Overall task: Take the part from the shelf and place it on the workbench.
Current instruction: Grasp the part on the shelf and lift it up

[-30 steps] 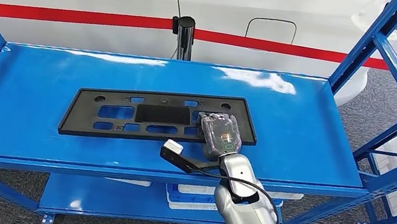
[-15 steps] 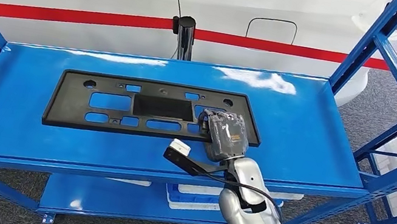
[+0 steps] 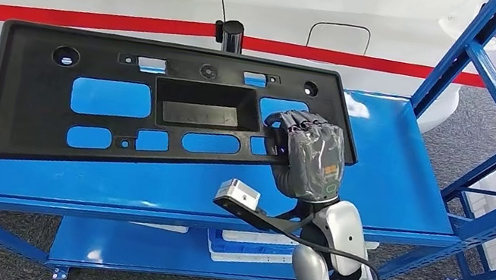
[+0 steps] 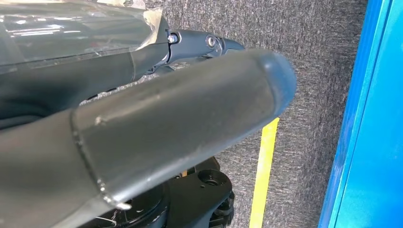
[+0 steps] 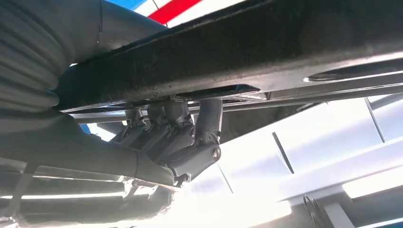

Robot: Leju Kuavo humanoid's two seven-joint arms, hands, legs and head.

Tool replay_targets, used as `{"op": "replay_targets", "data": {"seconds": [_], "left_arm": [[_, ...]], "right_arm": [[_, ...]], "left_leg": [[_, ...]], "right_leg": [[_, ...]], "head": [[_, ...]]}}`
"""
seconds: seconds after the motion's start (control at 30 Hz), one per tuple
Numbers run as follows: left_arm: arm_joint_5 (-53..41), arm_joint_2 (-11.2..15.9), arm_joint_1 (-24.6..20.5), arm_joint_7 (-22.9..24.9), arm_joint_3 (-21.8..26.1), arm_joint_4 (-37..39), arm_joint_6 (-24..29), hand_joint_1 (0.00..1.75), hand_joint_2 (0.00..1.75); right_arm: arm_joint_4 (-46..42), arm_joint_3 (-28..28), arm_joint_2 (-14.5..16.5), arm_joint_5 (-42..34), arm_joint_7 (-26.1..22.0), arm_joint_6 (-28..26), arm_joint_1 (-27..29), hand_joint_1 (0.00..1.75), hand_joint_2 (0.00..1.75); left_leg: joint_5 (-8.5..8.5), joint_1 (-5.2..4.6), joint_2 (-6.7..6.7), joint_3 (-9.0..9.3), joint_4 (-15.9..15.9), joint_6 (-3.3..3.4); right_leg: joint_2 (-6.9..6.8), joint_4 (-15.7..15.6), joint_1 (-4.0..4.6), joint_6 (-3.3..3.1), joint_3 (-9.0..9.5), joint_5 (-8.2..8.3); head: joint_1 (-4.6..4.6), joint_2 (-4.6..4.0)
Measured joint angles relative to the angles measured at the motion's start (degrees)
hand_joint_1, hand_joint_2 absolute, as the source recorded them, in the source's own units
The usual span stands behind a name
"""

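Behind the blue shelf [image 3: 393, 173] stands a white vehicle body behind a red barrier belt, and grey carpet runs beneath the frame. Above the shelf deck the right hand [image 3: 310, 162] holds the part [image 3: 119, 110] — a long black plastic panel with rectangular cut-outs and a recessed centre, probably a licence-plate bracket — by its near right corner. The grip sits at one end, so nearly the whole panel stretches away to the hand's left, tilted up with its face toward the head camera; judging by the blue deck showing through the openings, it is clear of the shelf. A one-ended hold like this leaves the far end free to sag or swing, which matters for the carry to the workbench.

From the right wrist view the fingers [image 5: 190, 137] curl over the panel's upper face, hooked through or beside an opening — which one I cannot tell, since the panel's underside blocks the sight. The thumb's contact underneath is hidden by the hand's plastic-wrapped back.

The left hand [image 4: 157, 128] hangs over the floor near a yellow line [image 4: 263, 175]; its fingers are spread open. The workbench is outside these views.
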Motion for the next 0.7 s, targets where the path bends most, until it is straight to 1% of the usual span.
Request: {"op": "replay_targets", "data": {"seconds": [0.1, 0.2, 0.37, 0.57, 0.7], "left_arm": [[-2.0, 0.0, 0.0, -0.3, -0.1, 0.0, 0.1, 0.0, 1.75], [-4.1, 0.0, -0.1, 0.0, -0.4, 0.0, 0.1, 0.0, 1.75], [-6.4, -0.4, -0.4, 1.6, -1.4, 0.0, 0.4, 0.0, 1.75], [-7.9, -0.6, -0.4, 6.5, -1.5, 0.0, 4.0, 0.0, 1.75], [-7.8, -0.6, -0.4, 9.6, -1.5, 0.0, 4.7, 0.0, 1.75]], "right_arm": [[-2.0, 0.9, -0.7, 0.7, -0.7, -1.4, -0.1, 1.75, 1.75], [-4.8, 2.5, -1.4, 2.0, -0.2, -1.4, -0.9, 1.75, 1.75], [-8.3, 5.2, -2.4, 2.0, 2.3, 0.1, -4.0, 1.75, 1.75], [-9.9, 6.8, -2.7, 0.0, 5.0, 1.0, -5.3, 1.75, 1.75], [-9.9, 6.8, -2.3, -3.4, 5.4, 0.9, -5.1, 1.75, 1.75]], "left_leg": [[0.0, 0.0, 0.0, -0.01, 0.0, 0.0], [0.0, -0.01, 0.0, -0.02, 0.0, 0.0], [0.0, 0.0, 0.0, -0.02, 0.0, 0.0], [0.0, 0.0, 0.0, -0.02, 0.0, 0.0], [0.0, 0.0, -0.01, -0.02, 0.0, 0.0]], "right_leg": [[0.0, 0.0, 0.0, 0.0, 0.01, 0.0], [0.0, 0.0, 0.0, 0.0, 0.0, 0.0], [0.0, 0.0, 0.0, 0.0, 0.0, 0.0], [0.0, 0.0, 0.01, 0.0, 0.02, 0.0], [0.0, 0.0, 0.0, 0.0, 0.0, 0.0]], "head": [[0.0, 0.0], [0.0, 0.0], [0.0, 0.01], [0.01, 0.01], [0.01, 0.0]]}}
